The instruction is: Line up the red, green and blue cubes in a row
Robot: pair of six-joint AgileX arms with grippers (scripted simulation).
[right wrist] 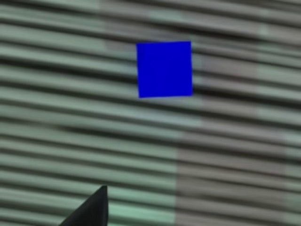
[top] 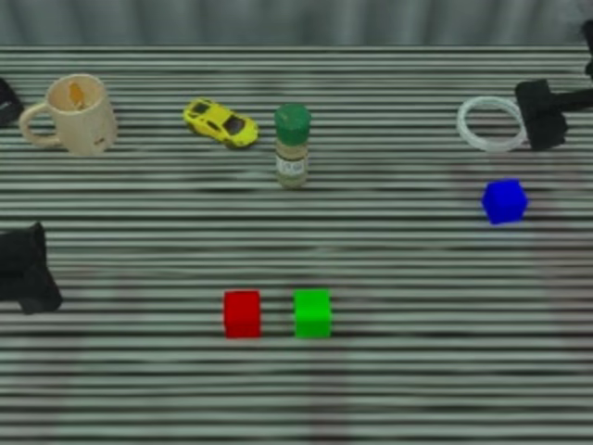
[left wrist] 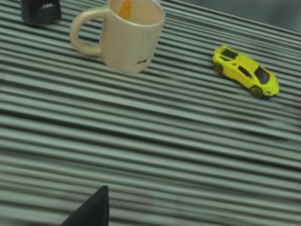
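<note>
The red cube and the green cube sit side by side near the table's front middle, a small gap between them. The blue cube lies apart at the right, and the right wrist view shows it alone on the striped cloth. My right gripper hovers behind the blue cube, open and holding nothing; one dark fingertip shows. My left gripper is parked at the left edge, open and holding nothing, one fingertip showing.
A cream mug stands at the back left, a yellow toy car and a green-capped spice jar at the back middle. A white ring lies beside the right gripper.
</note>
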